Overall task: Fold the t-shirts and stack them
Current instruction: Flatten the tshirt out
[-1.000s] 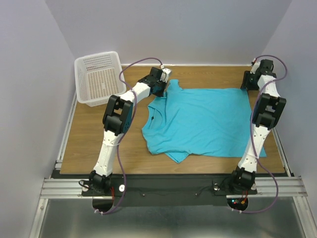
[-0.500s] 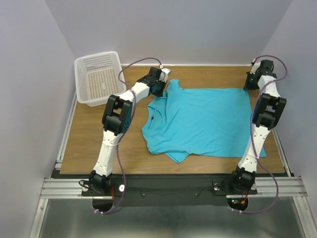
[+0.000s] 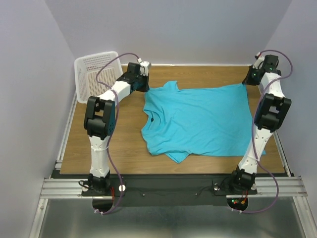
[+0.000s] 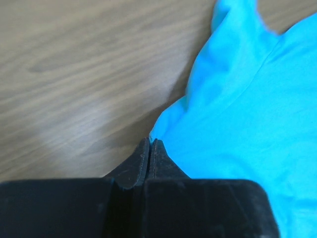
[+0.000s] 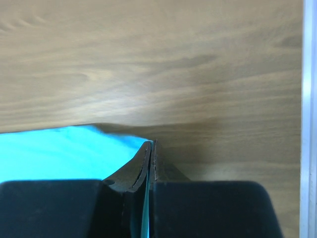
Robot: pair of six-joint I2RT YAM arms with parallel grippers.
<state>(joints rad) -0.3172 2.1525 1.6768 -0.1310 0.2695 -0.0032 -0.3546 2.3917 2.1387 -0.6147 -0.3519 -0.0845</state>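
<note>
One turquoise t-shirt [image 3: 198, 119] lies spread on the wooden table, neck opening toward the left and a fold at its near left edge. My left gripper [image 3: 144, 88] is shut on the shirt's far left edge beside the sleeve. In the left wrist view the cloth [image 4: 247, 124] comes to a point right at the closed tips of that gripper [image 4: 150, 142]. At the shirt's far right corner my right gripper [image 3: 246, 82] is shut. In the right wrist view a strip of turquoise cloth [image 5: 59, 153] runs between the pressed tips of the right gripper [image 5: 150, 144].
A white mesh basket [image 3: 91, 67] stands at the far left corner, partly behind the left arm. The table's right metal rail [image 5: 308, 119] runs close to the right gripper. Bare wood [image 3: 99, 144] shows left of the shirt.
The right gripper has closed on the shirt's far right corner. The left arm has swung left and back, dragging the shirt's far left edge outward, so the far edge now lies stretched.
</note>
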